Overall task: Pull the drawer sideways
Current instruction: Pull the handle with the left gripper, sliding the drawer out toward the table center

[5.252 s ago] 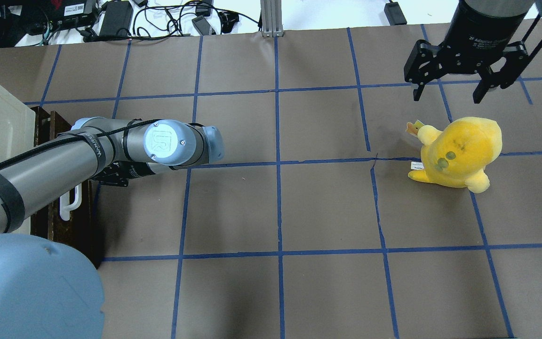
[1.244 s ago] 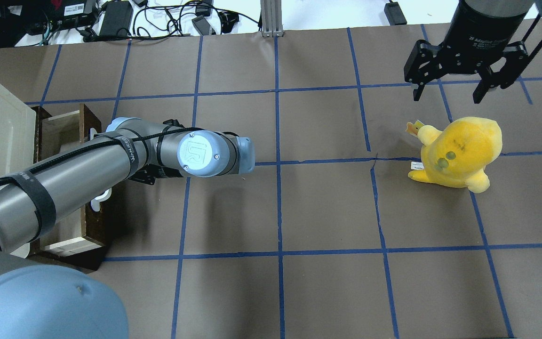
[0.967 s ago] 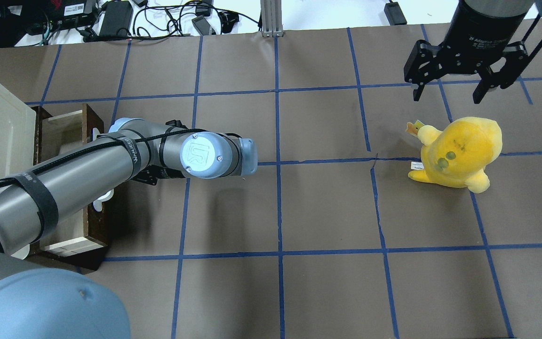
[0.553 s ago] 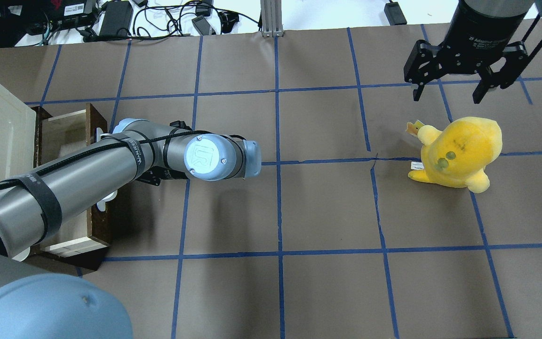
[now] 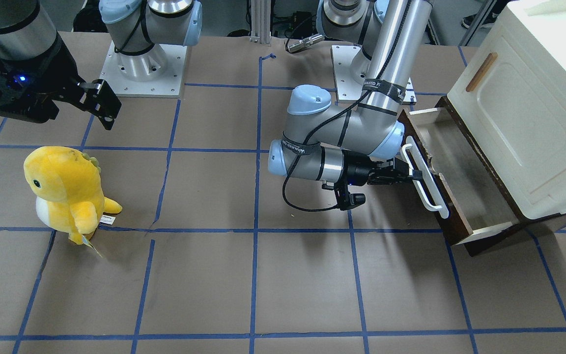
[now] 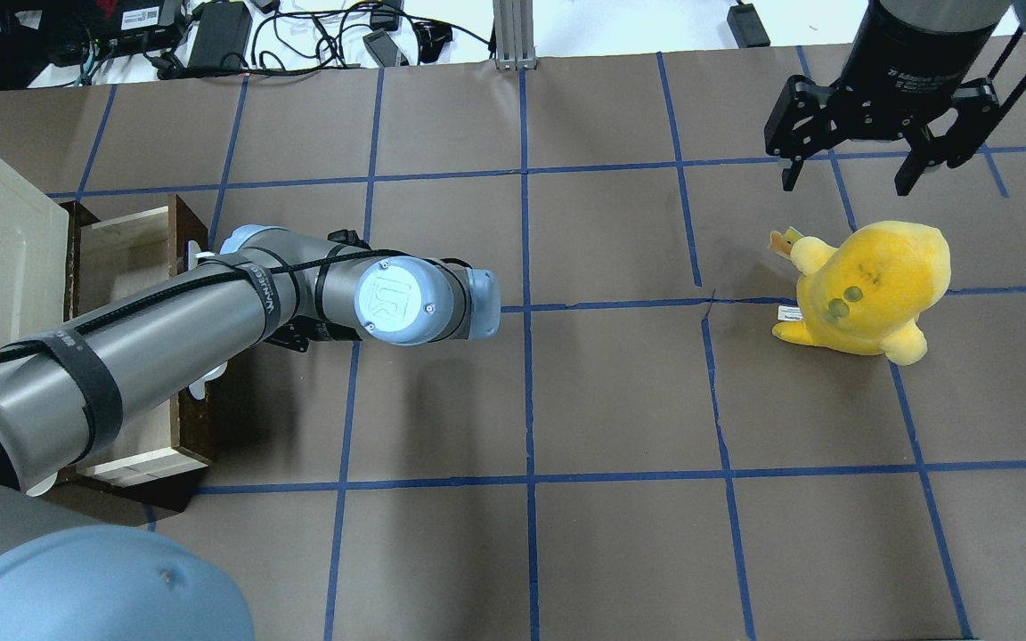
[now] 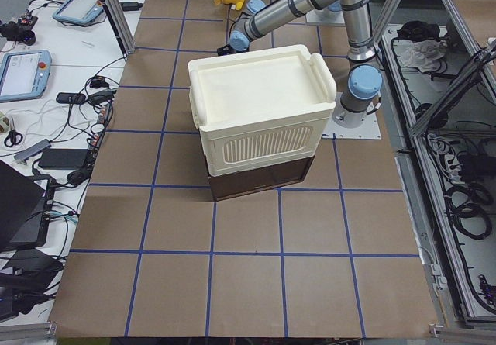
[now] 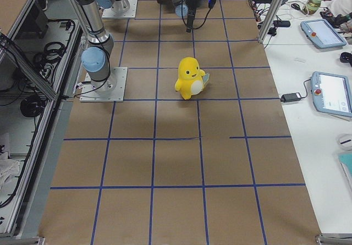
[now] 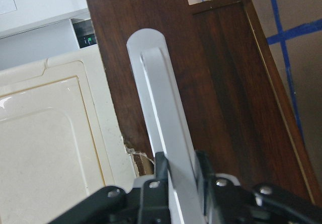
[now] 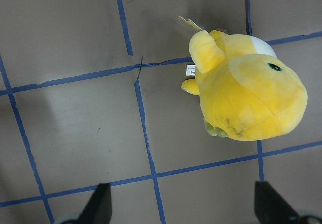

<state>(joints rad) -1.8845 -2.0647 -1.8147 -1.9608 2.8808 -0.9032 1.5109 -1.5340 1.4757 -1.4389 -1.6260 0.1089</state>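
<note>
The drawer (image 5: 465, 167) stands pulled out from under the cream-white cabinet (image 5: 533, 103), showing its greyish floor and pale wood sides; it also shows in the overhead view (image 6: 130, 258). Its dark brown front (image 9: 226, 93) carries a long white bar handle (image 5: 425, 174). My left gripper (image 5: 413, 175) is shut on that handle (image 9: 161, 118), near its middle. My right gripper (image 6: 851, 174) is open and empty, hanging above the table at the far right, beyond the yellow plush.
A yellow plush toy (image 6: 869, 285) stands on the brown, blue-taped table (image 6: 566, 401) under my right gripper; it also shows in the right wrist view (image 10: 246, 90). Cables and power bricks (image 6: 237, 36) lie along the far edge.
My left arm has drawn steadily to the right with the handle, and the drawer has slid from nearly closed to well out of the cabinet. The right arm has not moved.
</note>
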